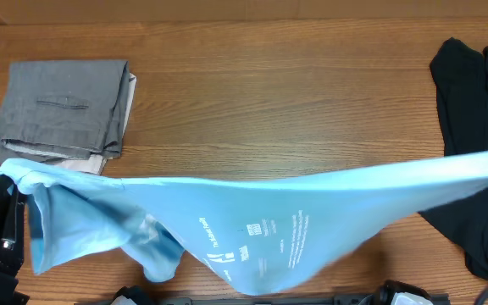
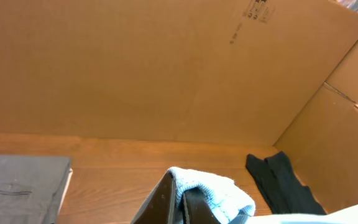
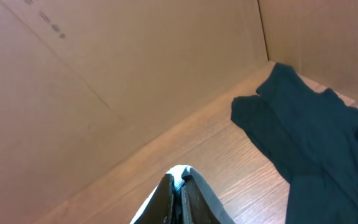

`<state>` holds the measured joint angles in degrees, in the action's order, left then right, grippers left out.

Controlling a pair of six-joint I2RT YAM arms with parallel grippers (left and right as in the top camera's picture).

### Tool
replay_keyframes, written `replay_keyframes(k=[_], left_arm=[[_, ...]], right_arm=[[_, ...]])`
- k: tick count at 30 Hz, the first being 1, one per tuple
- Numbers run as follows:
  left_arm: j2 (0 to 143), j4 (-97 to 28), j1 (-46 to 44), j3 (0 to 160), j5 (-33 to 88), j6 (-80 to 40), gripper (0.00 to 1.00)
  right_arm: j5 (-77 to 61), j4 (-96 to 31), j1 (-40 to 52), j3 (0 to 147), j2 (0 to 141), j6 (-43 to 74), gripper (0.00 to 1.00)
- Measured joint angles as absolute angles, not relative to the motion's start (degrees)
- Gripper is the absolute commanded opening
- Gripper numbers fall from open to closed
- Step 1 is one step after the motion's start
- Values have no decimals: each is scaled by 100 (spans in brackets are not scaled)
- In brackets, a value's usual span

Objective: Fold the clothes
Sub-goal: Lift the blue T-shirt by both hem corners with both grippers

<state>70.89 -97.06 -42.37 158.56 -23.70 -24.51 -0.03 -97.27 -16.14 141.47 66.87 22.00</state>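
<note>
The light blue T-shirt [image 1: 252, 216] hangs stretched across the overhead view above the table, with small white logos and text facing up near its low middle. My left gripper [image 1: 7, 182] is shut on the shirt's left end; in the left wrist view a bunch of blue cloth [image 2: 213, 193] is pinched between the fingers [image 2: 182, 198]. My right gripper is off the overhead frame at the right edge. In the right wrist view its fingers [image 3: 179, 183] are shut on a thin fold of blue cloth [image 3: 179, 174].
A folded grey garment [image 1: 62, 106] lies at the back left, also in the left wrist view [image 2: 17, 186]. A dark garment [image 1: 477, 127] lies at the right, also in the right wrist view [image 3: 309, 137]. Cardboard walls [image 2: 166, 68] surround the table.
</note>
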Motion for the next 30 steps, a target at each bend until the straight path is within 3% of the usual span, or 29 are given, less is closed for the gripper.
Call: replay_keyframes(k=[30], left_arm=[[7072, -9319, -4237, 16378, -1645, -2663, 4]], right_arm=[[-161, -9732, -1614, 14781, 6482, 2381, 4]])
